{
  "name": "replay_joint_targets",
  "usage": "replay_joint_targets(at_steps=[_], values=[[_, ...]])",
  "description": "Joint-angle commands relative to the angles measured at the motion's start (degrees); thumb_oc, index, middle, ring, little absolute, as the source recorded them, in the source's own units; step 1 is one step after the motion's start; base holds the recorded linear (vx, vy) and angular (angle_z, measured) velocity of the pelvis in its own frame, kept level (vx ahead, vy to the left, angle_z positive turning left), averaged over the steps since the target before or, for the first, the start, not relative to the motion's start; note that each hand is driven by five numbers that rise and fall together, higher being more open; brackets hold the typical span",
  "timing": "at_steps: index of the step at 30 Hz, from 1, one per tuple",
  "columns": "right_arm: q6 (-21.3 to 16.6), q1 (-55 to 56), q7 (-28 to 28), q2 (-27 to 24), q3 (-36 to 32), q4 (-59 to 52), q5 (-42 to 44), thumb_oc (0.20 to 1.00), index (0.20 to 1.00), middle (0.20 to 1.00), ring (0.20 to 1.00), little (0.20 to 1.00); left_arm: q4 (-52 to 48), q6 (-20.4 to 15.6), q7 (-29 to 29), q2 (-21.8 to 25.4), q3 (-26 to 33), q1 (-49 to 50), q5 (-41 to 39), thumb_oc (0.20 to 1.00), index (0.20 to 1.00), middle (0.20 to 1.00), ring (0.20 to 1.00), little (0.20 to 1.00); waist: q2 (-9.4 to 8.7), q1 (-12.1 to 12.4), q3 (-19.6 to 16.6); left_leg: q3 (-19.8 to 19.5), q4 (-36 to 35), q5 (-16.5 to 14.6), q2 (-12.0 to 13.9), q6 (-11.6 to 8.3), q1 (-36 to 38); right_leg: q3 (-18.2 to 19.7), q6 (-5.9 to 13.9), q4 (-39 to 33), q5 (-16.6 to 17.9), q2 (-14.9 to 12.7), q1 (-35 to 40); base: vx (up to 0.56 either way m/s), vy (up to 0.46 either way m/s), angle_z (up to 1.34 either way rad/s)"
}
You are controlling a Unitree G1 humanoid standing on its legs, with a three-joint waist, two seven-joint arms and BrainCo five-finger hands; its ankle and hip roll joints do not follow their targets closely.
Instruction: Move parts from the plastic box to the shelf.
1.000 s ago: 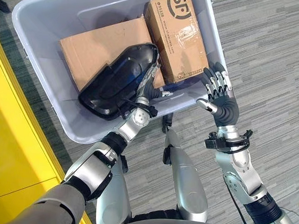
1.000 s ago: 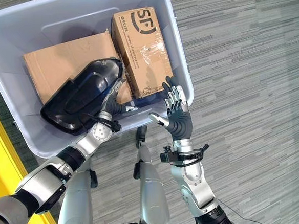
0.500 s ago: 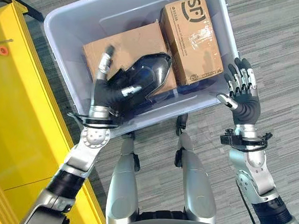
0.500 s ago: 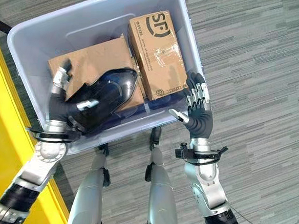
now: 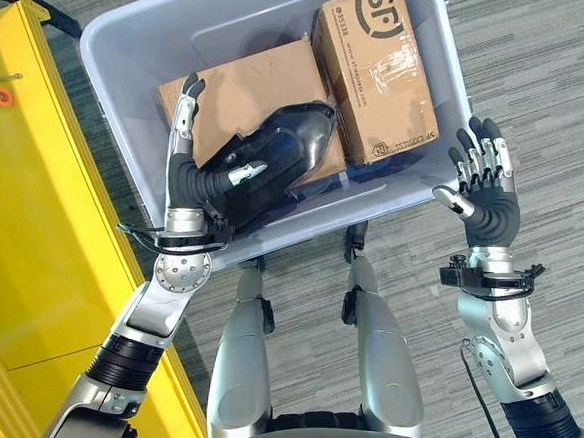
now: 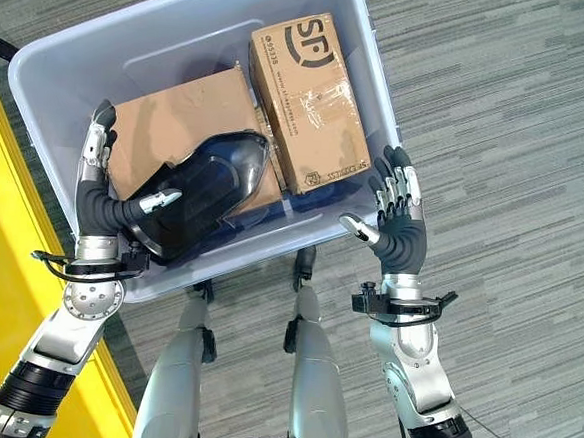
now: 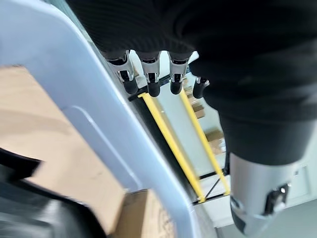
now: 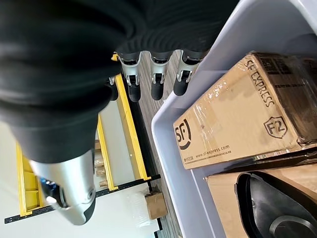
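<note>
A grey plastic box (image 5: 236, 20) lies on the floor in front of me. In it a black moulded part (image 5: 282, 150) rests on a flat cardboard box (image 5: 247, 81). My left hand (image 5: 182, 171) is above the box at the part's left end, open, fingers (image 7: 148, 74) straight up and the thumb in the air above the part. My right hand (image 5: 489, 198) is open outside the box's right wall, palm towards it, fingers (image 8: 157, 79) straight. The part (image 8: 277, 208) also shows in the right wrist view.
A printed, taped cardboard box (image 5: 378, 70) fills the plastic box's right side. The yellow shelf (image 5: 31, 221) stands close along my left. Grey striped carpet (image 5: 542, 86) lies to the right and beyond.
My left hand has moved from the black part's right side to its left end. The camera has shifted; the right hand stays open by the box wall.
</note>
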Motion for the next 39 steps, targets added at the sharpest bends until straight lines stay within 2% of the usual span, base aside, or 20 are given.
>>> replay_joint_targets(at_steps=[1, 2, 3, 13, 27, 39], values=[[-3.8, -0.8, 0.4, -0.6, -3.2, -3.5, -2.3, 1.0, 1.0, 1.0, 1.0, 1.0, 4.0, 1.5, 3.0, 3.7, -0.6, -2.7, 8.2, 1.0, 1.0, 1.0, 1.0, 1.0, -0.68, -1.9, -2.1, 1.8, 0.3, -1.3, 2.5, -2.38, 1.7, -1.3, 8.24, 0.8, 0.4, -7.4, 1.8, 0.0, 0.0, 0.0], [-3.8, -0.8, 0.4, -0.6, -3.2, -3.4, -2.3, 1.0, 1.0, 1.0, 1.0, 1.0, 4.3, 1.4, 3.2, 3.7, -0.8, -2.9, 8.4, 1.0, 1.0, 1.0, 1.0, 1.0, -0.69, -1.9, -2.1, 1.8, 0.3, -1.3, 2.5, -2.38, 1.7, -1.3, 8.24, 0.8, 0.4, -7.4, 1.8, 0.0, 0.0, 0.0], [-3.8, -1.0, 0.5, -0.7, -3.3, -2.9, -2.3, 1.0, 1.0, 1.0, 1.0, 1.0, 7.3, 3.8, 3.9, 4.7, -1.3, -3.9, 12.8, 1.0, 1.0, 1.0, 1.0, 1.0, -0.76, -1.9, -1.9, 1.8, 0.3, -1.3, 2.5, -2.39, 1.9, -1.3, 8.22, 0.8, 0.3, -7.3, 1.9, 0.0, 0.0, 0.0], [-3.1, -2.2, 0.7, -0.4, -2.4, -1.8, -1.1, 1.0, 1.0, 1.0, 1.0, 1.0, 22.0, 9.0, 5.9, 2.6, -2.2, -8.3, 13.7, 1.0, 1.0, 1.0, 1.0, 1.0, -1.3, -2.5, -1.0, 2.2, 0.3, -1.4, 2.6, -2.49, 2.0, -1.0, 8.11, 1.0, 0.1, -7.0, 1.7, 0.0, 0.0, 0.0], [-2.4, -3.0, 0.8, -0.5, -2.2, -2.1, -1.1, 1.0, 1.0, 1.0, 1.0, 1.0, 26.5, 10.6, 10.1, 1.9, 1.5, -11.9, 9.3, 1.0, 1.0, 1.0, 1.0, 1.0, -1.77, -3.3, -0.6, 2.1, 0.3, -1.0, 2.8, -2.4, 1.1, -0.8, 7.81, 0.9, 0.3, -6.7, 0.6, 0.0, 0.0, 0.0], [-3.1, -2.6, 0.9, -1.3, -0.8, -3.2, 0.1, 1.0, 1.0, 1.0, 1.0, 1.0, 39.5, 13.1, 10.2, 1.2, -3.2, -18.0, 7.4, 1.0, 1.0, 1.0, 1.0, 1.0, -2.22, -4.2, 0.1, 1.8, 0.3, -0.8, 3.0, -2.42, 0.2, -0.5, 7.73, 1.1, 0.1, -6.4, -0.2, 0.0, 0.0, 0.0]])
